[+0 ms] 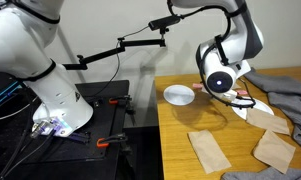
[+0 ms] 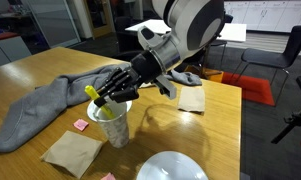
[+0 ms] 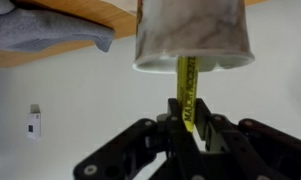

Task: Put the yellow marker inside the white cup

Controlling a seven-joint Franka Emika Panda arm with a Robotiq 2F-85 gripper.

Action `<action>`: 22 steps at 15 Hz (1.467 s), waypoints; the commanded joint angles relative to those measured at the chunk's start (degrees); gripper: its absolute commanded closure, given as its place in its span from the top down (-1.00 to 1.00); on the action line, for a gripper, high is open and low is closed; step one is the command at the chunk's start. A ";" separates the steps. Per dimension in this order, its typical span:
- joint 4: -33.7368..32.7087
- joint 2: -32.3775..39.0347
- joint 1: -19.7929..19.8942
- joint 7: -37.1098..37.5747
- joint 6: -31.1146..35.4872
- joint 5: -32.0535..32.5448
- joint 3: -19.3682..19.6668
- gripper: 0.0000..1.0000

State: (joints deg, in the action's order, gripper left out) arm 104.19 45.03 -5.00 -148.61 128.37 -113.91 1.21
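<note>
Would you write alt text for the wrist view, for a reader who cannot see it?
The gripper holds the yellow marker, its far end at the mouth of the white cup. The picture looks upside down, with the wooden table and a grey cloth above.

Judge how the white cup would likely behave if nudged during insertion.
The white cup looks thin-walled and paper-like, so it is probably light and easily dented. It tapers to a narrower base, so a sideways push would likely tip it. The yellow marker in the gripper reaches its mouth, so contact seems plausible.
</note>
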 commanded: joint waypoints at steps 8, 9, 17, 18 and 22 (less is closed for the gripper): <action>-0.87 0.96 -0.88 -0.47 1.70 -1.94 0.65 0.31; -0.75 0.78 -0.82 -0.57 1.64 -2.16 0.69 0.49; 0.93 -4.19 -3.83 -0.42 -0.24 -5.06 6.30 1.00; 1.35 -5.39 -4.86 -0.41 -0.51 -5.46 7.95 1.00; 3.52 -10.49 -8.60 -0.33 -1.51 -5.89 13.91 1.00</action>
State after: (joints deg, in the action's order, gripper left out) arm 103.76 39.85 -10.09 -148.94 128.09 -118.53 10.68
